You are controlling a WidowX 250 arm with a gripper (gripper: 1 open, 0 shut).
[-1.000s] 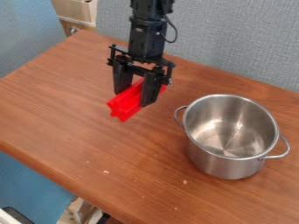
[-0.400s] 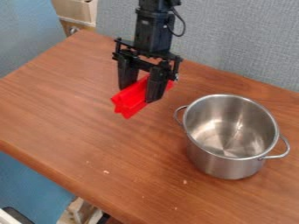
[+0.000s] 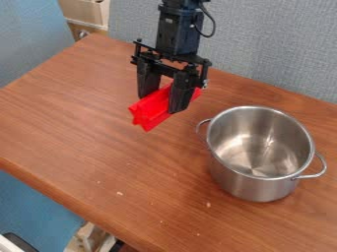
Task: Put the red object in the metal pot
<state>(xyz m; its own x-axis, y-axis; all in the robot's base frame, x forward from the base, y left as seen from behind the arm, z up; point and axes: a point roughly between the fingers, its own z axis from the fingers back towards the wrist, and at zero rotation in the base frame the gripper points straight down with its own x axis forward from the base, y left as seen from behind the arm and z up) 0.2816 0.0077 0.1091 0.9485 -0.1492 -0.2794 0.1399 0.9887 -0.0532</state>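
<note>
The end effector (image 3: 172,92) pointed steeply downward from a black arm (image 3: 179,25) that entered from the top of the view. Its black fingers (image 3: 194,87) were pressed together on the red object (image 3: 154,108), pinching the block near its upper end. The red object hung tilted, its lower end pointing toward the lower left of the view, and it was clear of the table (image 3: 79,128), with a gap visible between the block and the wood surface below it.

The metal pot (image 3: 262,153) stood upright on the table to the right of and nearer the camera than the end effector. Its opening faced up and its shiny interior showed no contents. One small loop handle projected from its right side and another from its upper left rim. The red object was beside the pot, apart from it and not above its opening.

The table had a brown wood-grain top. A blue wall (image 3: 33,34) stood behind the table on the left, and a pale object (image 3: 87,12) was partly visible at the top left corner; its nature could not be determined.
</note>
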